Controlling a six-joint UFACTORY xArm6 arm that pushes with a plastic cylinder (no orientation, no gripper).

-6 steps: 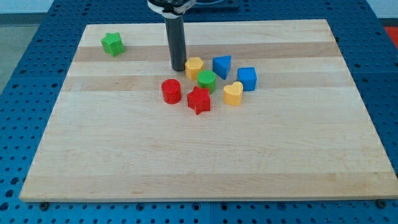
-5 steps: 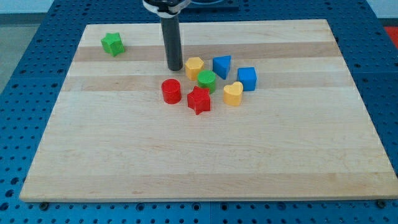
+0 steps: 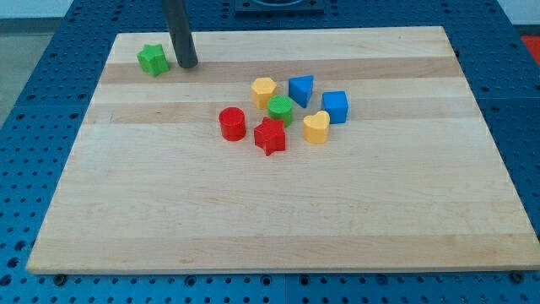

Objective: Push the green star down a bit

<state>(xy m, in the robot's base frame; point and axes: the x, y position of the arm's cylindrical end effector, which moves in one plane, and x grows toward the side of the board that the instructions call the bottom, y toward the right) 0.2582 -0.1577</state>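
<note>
Green star (image 3: 153, 58) sits near the counter's (image 3: 278, 211) top-left corner in the view, well apart from the cluster of other blocks at centre. My tip (image 3: 187, 64) rests just beside it, on the view's right — no fingers on this rig, only the bare rod. I judge the star light, rigid and quick to slide or spin, so I'd press squarely from its top edge — not a point.
</note>
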